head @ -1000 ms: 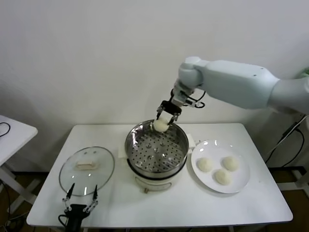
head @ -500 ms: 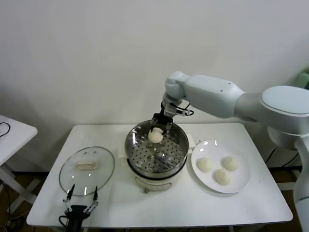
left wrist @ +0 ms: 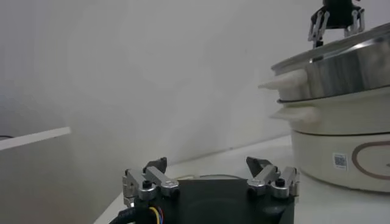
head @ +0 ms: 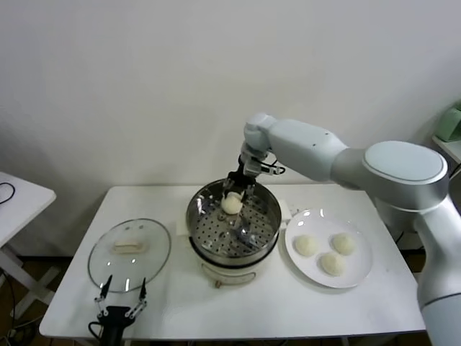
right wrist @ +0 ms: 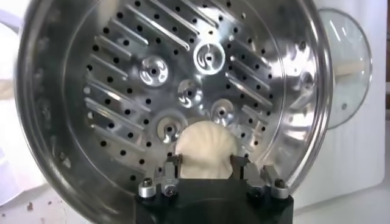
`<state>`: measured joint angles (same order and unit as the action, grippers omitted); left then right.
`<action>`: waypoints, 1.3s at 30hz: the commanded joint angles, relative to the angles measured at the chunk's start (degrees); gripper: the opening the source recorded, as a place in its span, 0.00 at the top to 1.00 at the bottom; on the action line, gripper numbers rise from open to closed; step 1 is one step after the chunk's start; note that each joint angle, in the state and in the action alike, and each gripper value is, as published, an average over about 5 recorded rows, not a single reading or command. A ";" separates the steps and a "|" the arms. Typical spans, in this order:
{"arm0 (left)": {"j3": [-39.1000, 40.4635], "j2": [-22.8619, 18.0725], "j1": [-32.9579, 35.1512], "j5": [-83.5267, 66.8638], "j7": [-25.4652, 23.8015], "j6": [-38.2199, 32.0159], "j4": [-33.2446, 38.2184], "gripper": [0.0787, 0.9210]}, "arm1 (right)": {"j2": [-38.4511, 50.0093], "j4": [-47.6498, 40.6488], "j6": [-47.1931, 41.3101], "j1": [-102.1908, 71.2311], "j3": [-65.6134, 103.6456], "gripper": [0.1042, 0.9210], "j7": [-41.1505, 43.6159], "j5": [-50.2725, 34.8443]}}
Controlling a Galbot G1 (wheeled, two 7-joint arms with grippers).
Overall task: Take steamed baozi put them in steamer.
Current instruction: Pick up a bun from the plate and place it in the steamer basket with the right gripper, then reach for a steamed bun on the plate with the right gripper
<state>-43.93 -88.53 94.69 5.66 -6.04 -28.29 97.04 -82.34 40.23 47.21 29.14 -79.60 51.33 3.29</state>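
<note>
One baozi (head: 231, 205) sits on the perforated tray inside the steamer (head: 268, 225), toward its far side. The right gripper (head: 238, 184) hangs just above it, fingers (right wrist: 173, 165) flanking the bun on either side; whether they touch or grip it cannot be told. Three more baozi (head: 305, 246) lie on a white plate (head: 359, 272) just right of the steamer. A glass lid (head: 130, 252) rests on the table (head: 288, 310) to the left. The left gripper (head: 121, 296) hovers at the table's near edge, fingers spread apart and holding nothing.
</note>
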 commanded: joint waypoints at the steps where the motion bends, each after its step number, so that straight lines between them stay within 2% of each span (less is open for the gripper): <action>1: 0.04 0.06 0.10 0.47 -0.01 -0.20 -0.05 0.12 | -0.51 -2.45 2.79 0.08 0.86 0.22 -2.06 -1.72; 5: 0.02 0.03 0.34 0.68 -0.04 -0.22 0.40 0.12 | 2.15 2.09 2.31 3.59 -1.49 0.13 -0.74 -8.63; 11: -0.04 0.10 0.92 0.94 -0.07 -0.20 1.02 0.12 | 10.12 13.88 -7.18 16.38 -15.64 0.12 3.86 -30.40; 15: 0.06 0.15 1.28 1.15 -0.09 -0.21 1.38 0.12 | 16.22 18.39 -15.58 23.35 -24.60 0.12 6.09 -38.48; 21: 0.21 0.33 1.60 1.33 -0.12 -0.26 1.59 0.12 | 24.53 24.24 -29.36 30.75 -34.51 0.12 6.71 -40.74; 28: 0.49 0.38 1.59 1.66 -0.13 -0.44 1.43 0.12 | 31.98 34.11 -44.02 34.43 -40.94 0.12 2.76 -44.80; 34: 0.52 0.35 1.56 1.90 -0.14 -0.58 1.22 0.12 | 36.49 40.27 -53.72 29.19 -37.51 0.12 -0.12 -49.86; 39: 0.32 0.32 1.62 1.97 -0.14 -0.62 1.08 0.12 | 37.53 40.28 -57.68 21.20 -30.69 0.12 -1.99 -46.46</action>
<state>-43.49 -88.19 96.22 7.51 -6.17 -28.88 98.21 -51.22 73.37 7.70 55.67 -112.56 52.08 -40.07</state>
